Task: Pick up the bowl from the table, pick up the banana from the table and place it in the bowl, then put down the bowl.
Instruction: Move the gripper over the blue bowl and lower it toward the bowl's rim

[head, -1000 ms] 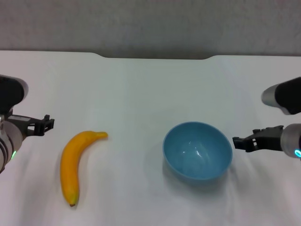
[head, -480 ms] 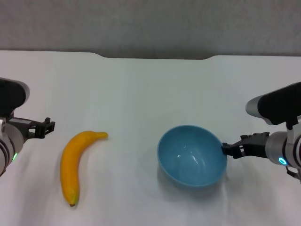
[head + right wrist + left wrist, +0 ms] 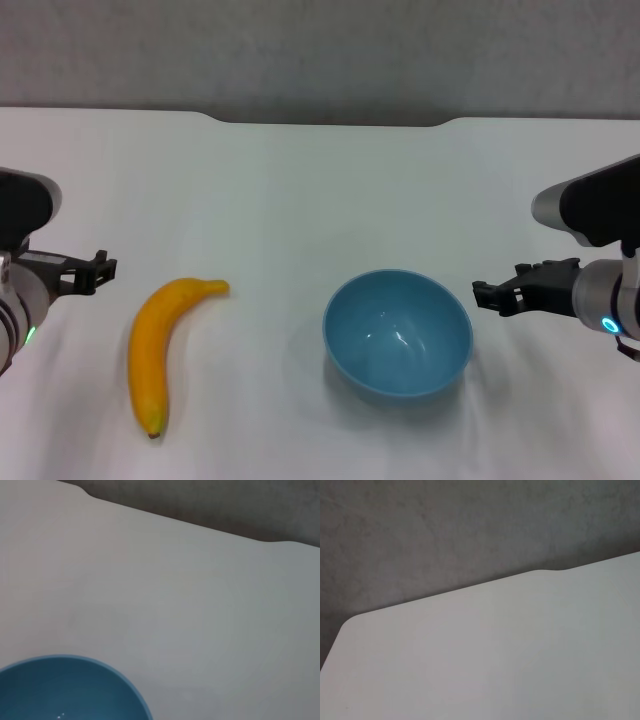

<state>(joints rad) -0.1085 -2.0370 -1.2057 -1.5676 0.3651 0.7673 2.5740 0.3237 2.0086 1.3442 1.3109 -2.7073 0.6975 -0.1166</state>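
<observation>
The right gripper (image 3: 486, 295) hovers just beside the bowl (image 3: 397, 335), at its right rim; it does not touch the rim, and whether it is parted or closed cannot be told from the head view. The light-blue bowl sits upright and empty on the white table (image 3: 300, 200), right of centre. In the right wrist view only a part of the bowl's rim (image 3: 70, 687) shows, with bare tabletop beyond it. The left gripper (image 3: 100, 268) waits at the table's left side, apart from the banana (image 3: 160, 345), its state likewise not readable. The banana lies flat to the left of the bowl, well apart from it, stem pointing toward the bowl and dark tip toward the near edge.
</observation>
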